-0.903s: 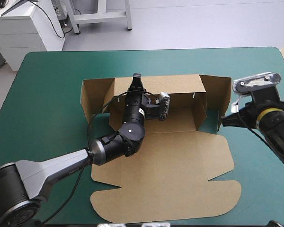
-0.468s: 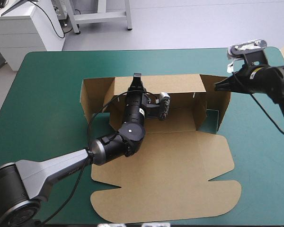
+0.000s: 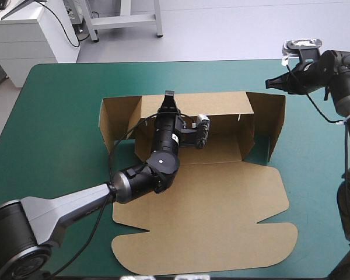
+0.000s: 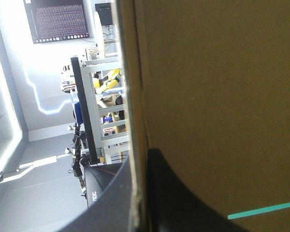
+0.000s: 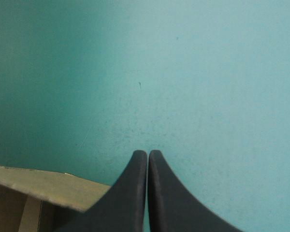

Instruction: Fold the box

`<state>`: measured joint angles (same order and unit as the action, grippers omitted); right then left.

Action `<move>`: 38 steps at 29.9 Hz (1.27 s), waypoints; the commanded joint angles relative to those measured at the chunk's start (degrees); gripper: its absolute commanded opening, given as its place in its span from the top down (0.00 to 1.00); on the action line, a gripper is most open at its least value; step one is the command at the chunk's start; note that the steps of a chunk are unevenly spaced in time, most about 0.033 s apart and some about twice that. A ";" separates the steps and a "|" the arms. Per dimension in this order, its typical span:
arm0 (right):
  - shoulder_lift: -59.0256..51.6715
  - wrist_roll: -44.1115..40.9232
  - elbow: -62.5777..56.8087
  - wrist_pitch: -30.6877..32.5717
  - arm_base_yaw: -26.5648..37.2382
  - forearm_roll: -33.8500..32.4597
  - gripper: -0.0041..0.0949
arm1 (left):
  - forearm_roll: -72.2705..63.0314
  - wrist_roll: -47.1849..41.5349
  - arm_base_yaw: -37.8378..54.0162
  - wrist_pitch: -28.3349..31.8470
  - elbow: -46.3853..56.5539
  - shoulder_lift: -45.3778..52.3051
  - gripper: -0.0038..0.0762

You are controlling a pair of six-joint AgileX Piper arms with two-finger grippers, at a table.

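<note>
Box (image 3: 221, 198) wall between left jaws

The box (image 3: 210, 204) was plain brown board, matt and uncoated, its faces finely fibrous and its cut edges pale and raw. The teal-green cover (image 5: 193, 72) was smooth and matt, with faint specks and hairline marks. The black fingers (image 5: 176, 205) of the right gripper (image 5: 147, 155) looked like smooth moulded plastic or rubber with a dull sheen. The left arm (image 3: 64, 211) had a satin grey shell and semi-gloss black joint housings.
</note>
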<state>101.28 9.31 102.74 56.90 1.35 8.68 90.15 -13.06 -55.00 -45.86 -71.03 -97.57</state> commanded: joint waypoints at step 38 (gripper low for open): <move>-23.48 31.80 -44.12 -22.98 0.36 27.22 0.96 | 8.63 -0.85 -0.38 -1.91 -1.42 0.56 0.96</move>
<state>80.26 38.38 58.06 37.25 1.39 33.80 95.89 -13.86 -55.00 -46.31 -71.03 -99.65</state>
